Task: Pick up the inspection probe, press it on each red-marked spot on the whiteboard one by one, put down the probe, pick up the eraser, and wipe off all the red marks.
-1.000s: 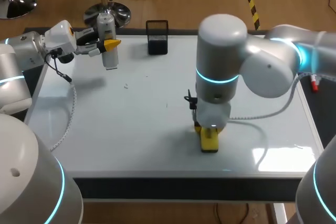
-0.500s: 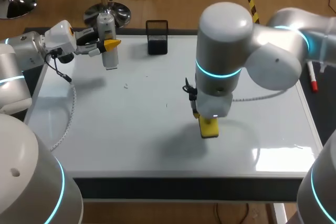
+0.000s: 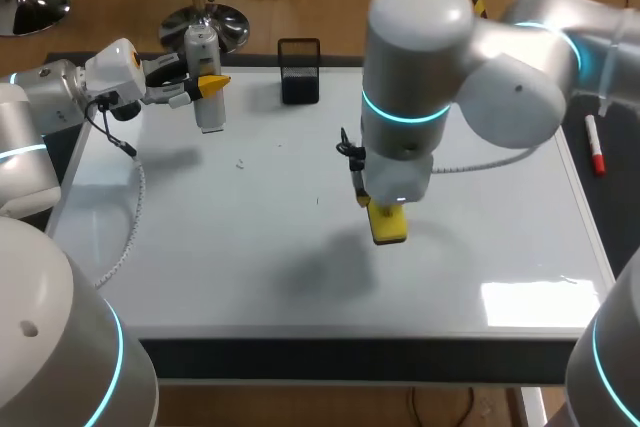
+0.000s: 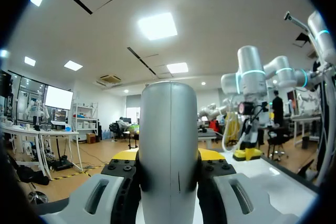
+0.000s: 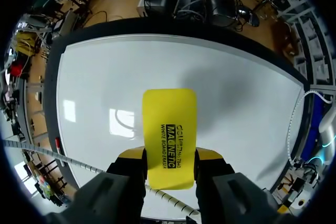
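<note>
Right claw [image 5: 169, 157] around yellow eraser [image 5: 169, 121]

Item count, as visible:

- Robot arms: 2, a white left arm [image 3: 60, 97] and a white right arm [image 3: 480, 87], each ending in one set of yellow-tipped jaws, two fingers per set.
- White rectangular whiteboard [image 3: 220, 247] lying on the bench [image 3: 350, 359]: 1.
- Grey cylindrical metal inspection probe [image 4: 169, 124]: 1.
- Yellow rectangular whiteboard eraser [image 3: 388, 224]: 1.
- Black mesh box-shaped holder [image 3: 299, 72]: 1.
- Red-and-white marker pen [image 3: 594, 147]: 1.
- Small faint marks on the board: 2, a pale speck [image 3: 240, 162] and a short dark dash [image 3: 318, 200]; colour cannot be told.
</note>
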`<act>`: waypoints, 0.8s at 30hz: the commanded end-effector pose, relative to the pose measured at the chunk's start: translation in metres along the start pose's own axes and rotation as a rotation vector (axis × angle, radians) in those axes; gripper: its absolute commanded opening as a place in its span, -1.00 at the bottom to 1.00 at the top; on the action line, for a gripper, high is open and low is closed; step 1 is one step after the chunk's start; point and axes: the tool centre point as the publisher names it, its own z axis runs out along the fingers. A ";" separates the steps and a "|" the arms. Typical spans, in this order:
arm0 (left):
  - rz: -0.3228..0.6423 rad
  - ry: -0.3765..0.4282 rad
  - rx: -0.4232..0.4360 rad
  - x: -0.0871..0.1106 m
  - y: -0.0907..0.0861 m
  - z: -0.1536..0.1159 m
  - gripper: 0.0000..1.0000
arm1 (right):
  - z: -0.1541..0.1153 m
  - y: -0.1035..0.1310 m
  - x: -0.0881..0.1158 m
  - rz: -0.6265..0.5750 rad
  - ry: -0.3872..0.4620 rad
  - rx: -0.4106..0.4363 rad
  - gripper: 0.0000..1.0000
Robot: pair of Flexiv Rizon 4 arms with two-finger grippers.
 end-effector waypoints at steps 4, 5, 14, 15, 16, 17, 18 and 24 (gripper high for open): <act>0.002 0.000 0.002 0.000 0.000 0.000 -1.00 | 0.009 -0.013 -0.007 -0.002 -0.002 -0.015 -1.00; 0.002 0.000 0.002 0.000 0.000 0.000 -1.00 | 0.010 -0.015 -0.006 0.000 -0.004 -0.019 -1.00; 0.002 0.000 0.002 0.000 0.000 0.000 -1.00 | 0.015 -0.051 0.019 0.027 -0.006 -0.064 -1.00; 0.002 0.000 0.002 0.000 0.000 0.000 -1.00 | 0.015 -0.055 0.022 0.031 -0.010 -0.068 -1.00; 0.002 0.000 0.002 0.000 0.000 0.000 -1.00 | 0.015 -0.060 0.026 0.032 -0.011 -0.070 -1.00; 0.002 0.000 0.002 0.000 0.000 0.000 -1.00 | 0.015 -0.064 0.028 0.032 -0.003 -0.076 -1.00; 0.002 0.000 0.002 0.000 0.000 0.000 -1.00 | 0.014 -0.069 0.032 0.036 -0.002 -0.078 -1.00; 0.002 0.000 0.002 0.000 0.000 0.000 -1.00 | 0.012 -0.097 0.050 0.050 -0.041 -0.089 -1.00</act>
